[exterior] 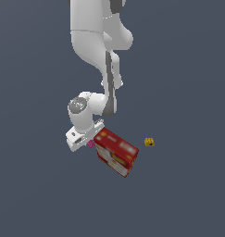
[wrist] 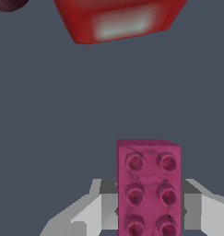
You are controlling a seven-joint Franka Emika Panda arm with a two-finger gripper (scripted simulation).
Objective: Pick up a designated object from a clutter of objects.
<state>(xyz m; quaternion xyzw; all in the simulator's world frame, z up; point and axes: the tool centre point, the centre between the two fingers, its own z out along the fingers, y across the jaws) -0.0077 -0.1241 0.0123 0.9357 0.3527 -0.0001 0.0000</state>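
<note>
The designated object, a tiny magenta-pink studded block [wrist: 149, 184], sits lengthwise between my two fingers [wrist: 109, 205]. In the exterior view the same pink block [exterior: 90, 144] peeks out at the lower end of the white hand, right beside the red box's corner. My gripper [wrist: 149, 207] is low over the floor, and its pads press against both long sides of the block. Of the clutter, the big red box [exterior: 116, 152] with yellow-white print lies just to the exterior view's right of the hand, and a tiny yellow block [exterior: 149, 142] lies farther right.
In the wrist view the red box [wrist: 118, 18] lies ahead of the block, with bare grey floor [wrist: 85, 101] between them. A dark rounded shape [wrist: 7, 3] shows at that picture's corner. The arm's links rise above the hand in the exterior view.
</note>
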